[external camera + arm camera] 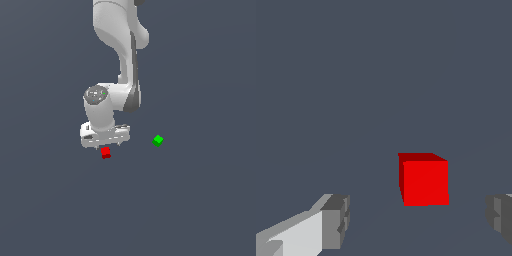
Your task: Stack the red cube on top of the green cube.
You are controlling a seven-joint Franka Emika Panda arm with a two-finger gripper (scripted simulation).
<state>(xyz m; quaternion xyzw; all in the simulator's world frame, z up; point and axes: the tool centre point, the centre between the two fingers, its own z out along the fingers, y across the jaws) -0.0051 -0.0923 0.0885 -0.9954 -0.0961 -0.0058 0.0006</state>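
Observation:
The red cube [105,152] rests on the dark grey floor just below the white gripper [105,145] in the exterior view. In the wrist view the red cube [424,180] lies between the two spread grey fingertips [336,220], nearer one of them, with a clear gap on each side. The gripper [418,220] is open and touches nothing. The green cube [158,140] sits on the floor apart, toward the exterior view's right of the red cube. It is out of the wrist view.
The white arm [120,50] rises from the gripper toward the top of the exterior view. The flat dark grey floor [200,210] spreads all around.

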